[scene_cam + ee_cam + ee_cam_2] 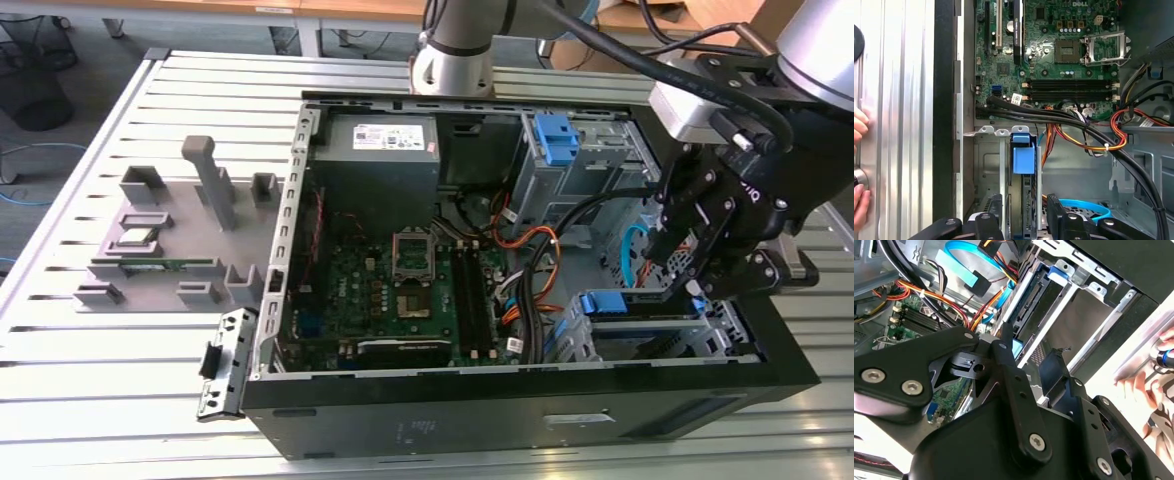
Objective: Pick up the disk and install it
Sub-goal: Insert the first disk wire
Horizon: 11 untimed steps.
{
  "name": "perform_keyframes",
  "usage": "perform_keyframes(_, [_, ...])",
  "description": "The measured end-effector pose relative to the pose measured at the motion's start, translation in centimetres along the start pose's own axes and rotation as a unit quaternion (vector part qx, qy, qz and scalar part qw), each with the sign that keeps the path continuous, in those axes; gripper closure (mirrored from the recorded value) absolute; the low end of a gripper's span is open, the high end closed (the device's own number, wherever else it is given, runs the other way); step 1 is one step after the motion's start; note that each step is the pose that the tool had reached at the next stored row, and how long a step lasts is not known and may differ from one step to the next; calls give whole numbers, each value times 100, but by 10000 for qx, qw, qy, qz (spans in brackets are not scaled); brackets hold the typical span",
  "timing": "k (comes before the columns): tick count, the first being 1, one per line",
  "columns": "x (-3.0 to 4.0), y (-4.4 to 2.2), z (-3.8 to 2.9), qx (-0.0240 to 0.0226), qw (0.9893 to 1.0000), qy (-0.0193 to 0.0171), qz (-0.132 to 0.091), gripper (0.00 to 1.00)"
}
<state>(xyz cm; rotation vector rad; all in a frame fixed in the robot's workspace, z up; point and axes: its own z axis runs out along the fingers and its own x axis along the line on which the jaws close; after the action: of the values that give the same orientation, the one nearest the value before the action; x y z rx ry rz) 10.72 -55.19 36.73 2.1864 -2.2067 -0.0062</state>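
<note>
The disk (pixel 1023 200) stands on edge in the metal drive cage (pixel 985 165) at the front corner of the open computer case (pixel 534 395), its blue rail tab (pixel 1022 156) facing the motherboard. In the exterior view the disk (pixel 627 303) shows as a blue strip in the cage. My gripper (pixel 1025 220) hangs right over it, one black finger on each side. Small gaps show between the fingers (pixel 1004 357) and the disk's blue rail (pixel 1019 347), so the gripper (pixel 1031 357) is open. The black gripper reaches in from the exterior view's right.
Bundled black, orange and blue cables (pixel 1089 135) run close past the cage. A bare blue bracket (pixel 554 135) sits in the rear bay beside the grey power supply (pixel 380 140). Grey fixtures (pixel 174 230) stand on the slatted table. A person's hand (pixel 1154 375) rests just outside the case.
</note>
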Motion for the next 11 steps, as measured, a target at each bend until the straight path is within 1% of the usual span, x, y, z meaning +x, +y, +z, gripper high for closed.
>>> perform_keyframes(4, [1, 1, -46, 0, 10000, -1, 0, 52])
perform_keyframes(11, [-7, 1, -49, 0, 10000, 0, -1, 52])
